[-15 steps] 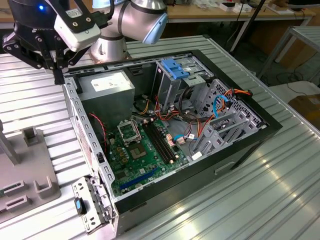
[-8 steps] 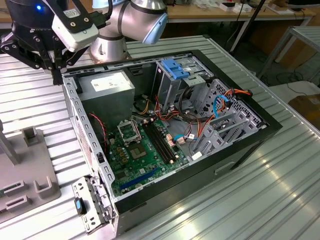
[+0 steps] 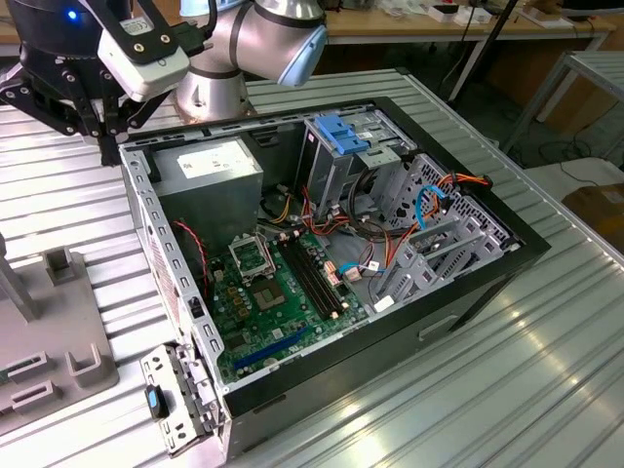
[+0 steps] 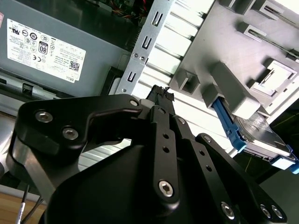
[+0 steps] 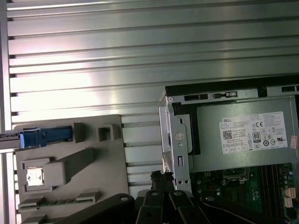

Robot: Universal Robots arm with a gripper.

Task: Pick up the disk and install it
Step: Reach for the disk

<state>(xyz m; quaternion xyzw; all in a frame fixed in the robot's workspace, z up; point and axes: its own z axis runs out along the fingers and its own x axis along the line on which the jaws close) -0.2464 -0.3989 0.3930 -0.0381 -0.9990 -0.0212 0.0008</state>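
My end effector (image 4: 159, 94), tips pressed together, hangs over the ribbed metal worktop (image 5: 140, 56); the disk (image 4: 261, 135), in a grey holder (image 4: 224, 46), is partly hidden.

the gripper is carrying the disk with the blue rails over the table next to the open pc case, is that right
Not quite. The gripper is over the table next to the open PC case, but it carries nothing. In the first wrist view, the disk with the blue rails rests on the grey fixture, apart from the gripper.
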